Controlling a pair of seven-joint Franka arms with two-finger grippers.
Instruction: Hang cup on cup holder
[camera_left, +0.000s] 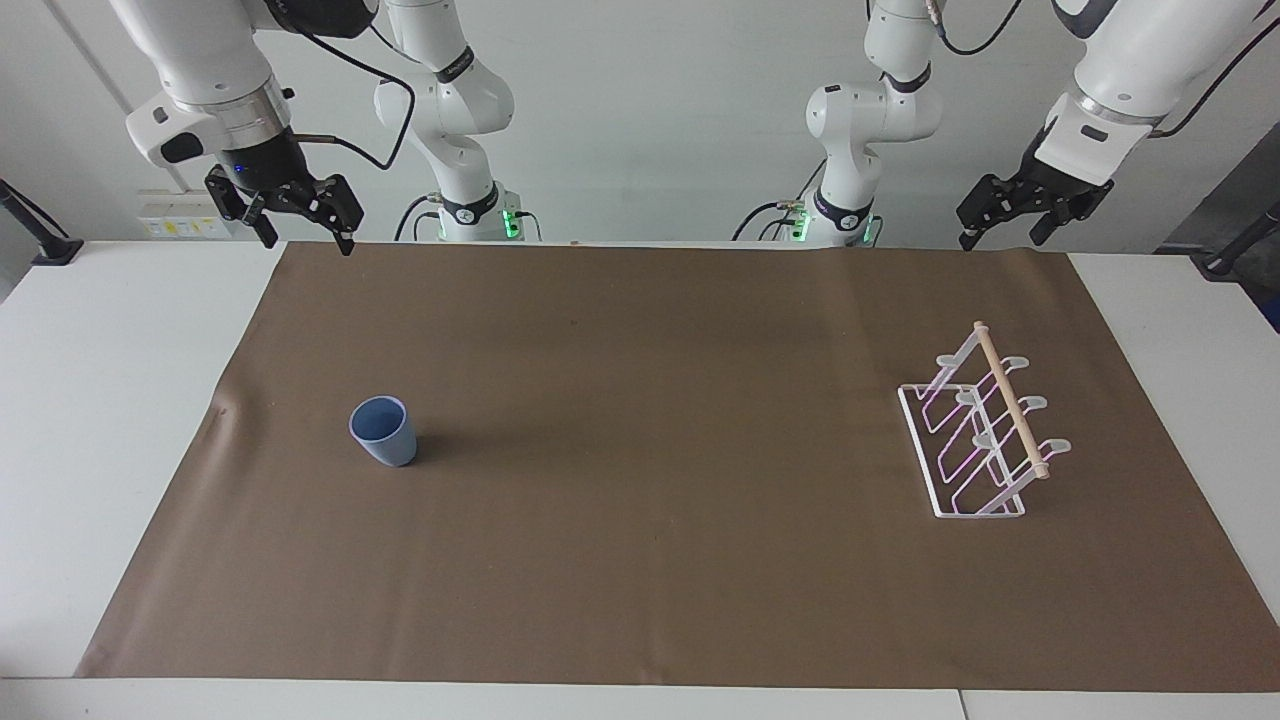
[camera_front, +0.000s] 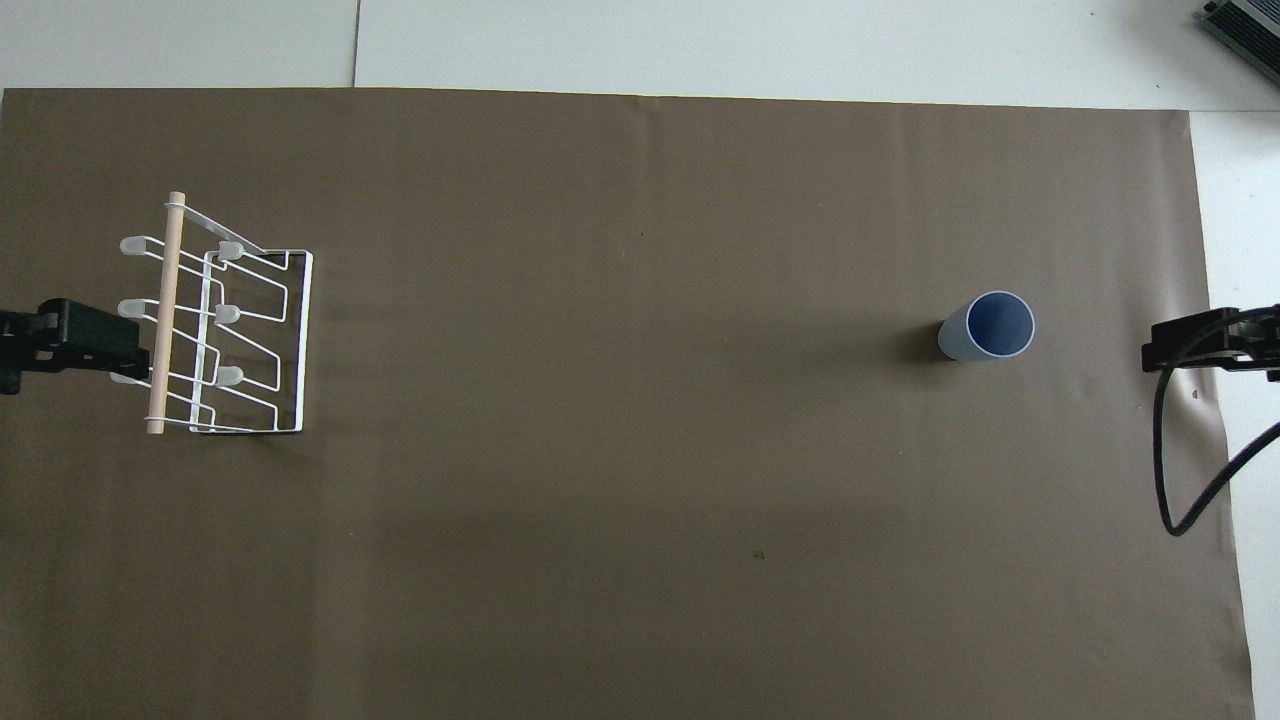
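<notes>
Cup (camera_left: 383, 431) stands upright, mouth up, on the brown mat (camera_left: 640, 560) toward the right arm's end of the table (camera_left: 100, 400). Right gripper (camera_left: 300, 225) hangs by the mat's edge at the right arm's end, fingers spread, empty. Cup holder (camera_left: 985, 435), white wire with a wooden dowel (camera_left: 1012, 400), sits well apart toward the left arm's end. Left gripper (camera_left: 1010, 228) hangs released, grasping nothing.

The cup (camera_front: 986, 326) stands upright on the brown mat (camera_front: 640, 500), toward the right arm's end. The cup holder (camera_front: 215, 320) stands near the mat's edge at the left arm's end, well apart from the cup.
</notes>
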